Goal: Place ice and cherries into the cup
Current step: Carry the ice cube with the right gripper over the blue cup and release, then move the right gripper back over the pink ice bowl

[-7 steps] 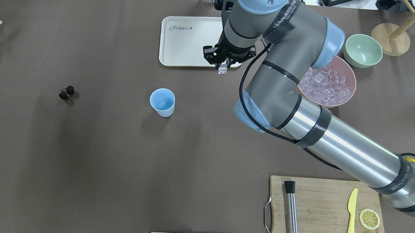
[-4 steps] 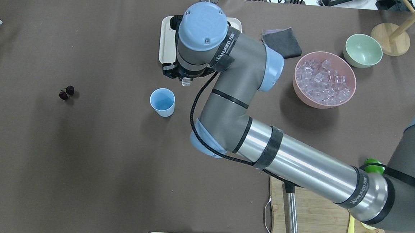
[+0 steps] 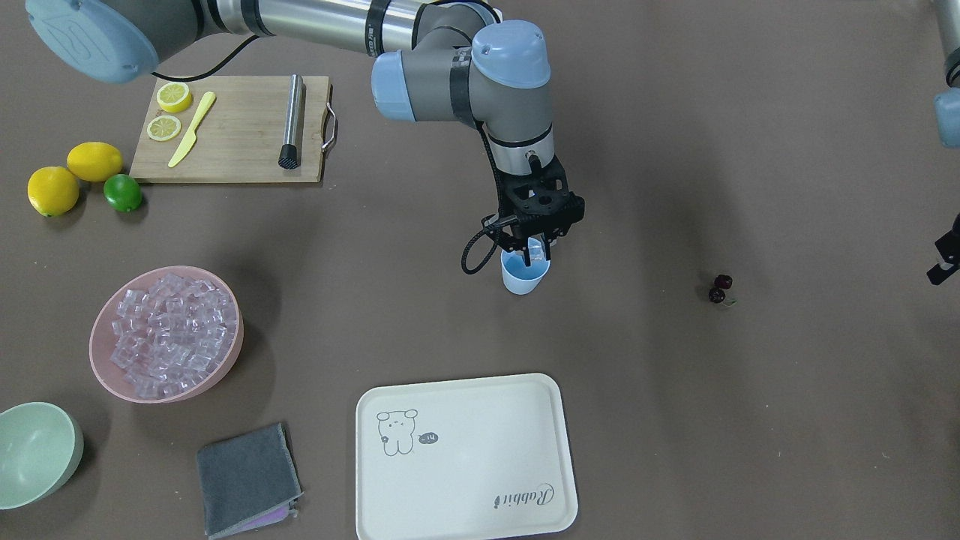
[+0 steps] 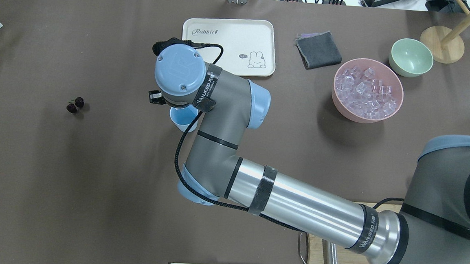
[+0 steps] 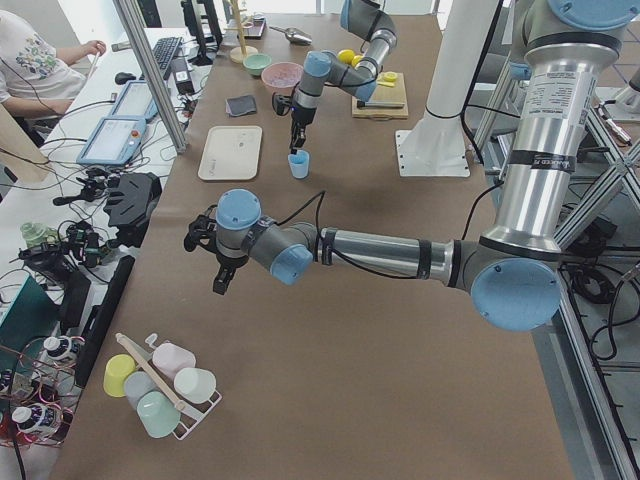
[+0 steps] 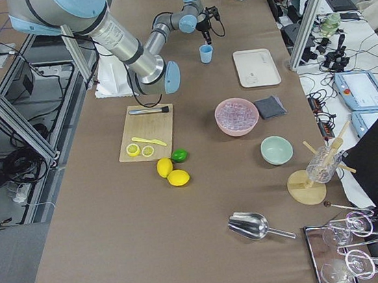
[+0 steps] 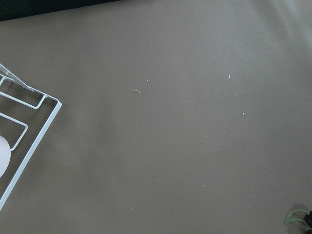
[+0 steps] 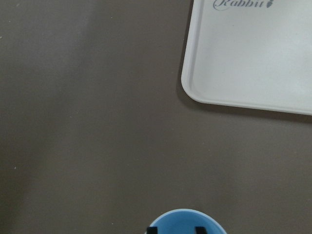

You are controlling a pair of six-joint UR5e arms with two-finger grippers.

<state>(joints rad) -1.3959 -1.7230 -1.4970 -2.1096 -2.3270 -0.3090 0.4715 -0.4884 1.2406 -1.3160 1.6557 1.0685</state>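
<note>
The light-blue cup (image 3: pixel 523 280) stands mid-table; it also shows in the overhead view (image 4: pixel 186 121) and at the bottom of the right wrist view (image 8: pixel 185 220). My right gripper (image 3: pixel 537 252) hangs straight over its mouth, fingertips (image 8: pixel 200 230) just above the rim, shut on an ice cube that is mostly hidden. The ice (image 3: pixel 169 322) is heaped in the pink bowl (image 4: pixel 337 101). The cherries (image 3: pixel 720 289) lie on the table to the robot's left of the cup (image 4: pixel 75 105). My left gripper (image 3: pixel 946 259) hovers beyond the cherries; I cannot tell whether it is open or shut.
A white tray (image 3: pixel 465 457) lies beyond the cup. A grey cloth (image 3: pixel 247 480) and a pale green bowl (image 3: pixel 34 454) sit near the pink bowl. A cutting board (image 3: pixel 232 127) holds a knife, muddler and lemon slices, with lemons and a lime (image 3: pixel 122 193) beside it. A wire rack (image 7: pixel 24 126) is near the left gripper.
My right arm has swept from the tray's edge leftwards to over the cup, carrying the ice cube. The cup and cherries have not moved.
</note>
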